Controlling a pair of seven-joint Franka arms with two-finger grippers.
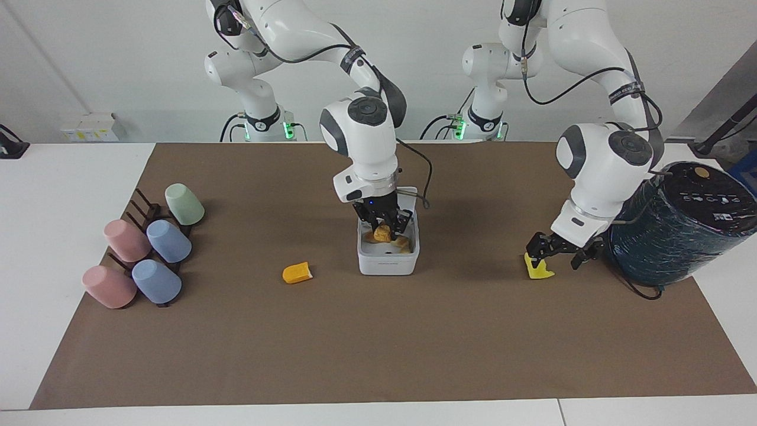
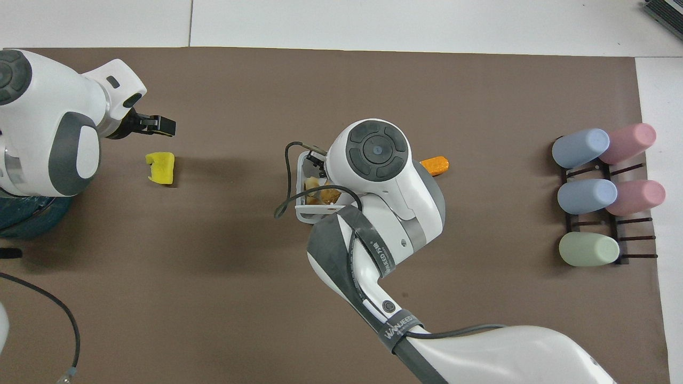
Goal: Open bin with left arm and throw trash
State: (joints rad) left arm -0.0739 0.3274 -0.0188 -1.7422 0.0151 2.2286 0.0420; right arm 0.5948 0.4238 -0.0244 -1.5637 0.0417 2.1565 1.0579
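The small white bin stands open mid-mat, its raised lid mostly hidden by my right hand. My right gripper is low over the bin's opening, opening to let go of the brownish-yellow lump. Other scraps lie inside the bin. In the overhead view my right wrist covers most of the bin. The orange wedge lies on the mat beside the bin, toward the right arm's end. My left gripper is open, low over the mat at the yellow notched piece.
The big dark teal wrapped cylinder stands close beside my left hand at the mat's edge. A dark rack with several pastel cups sits at the right arm's end. The brown mat covers the table.
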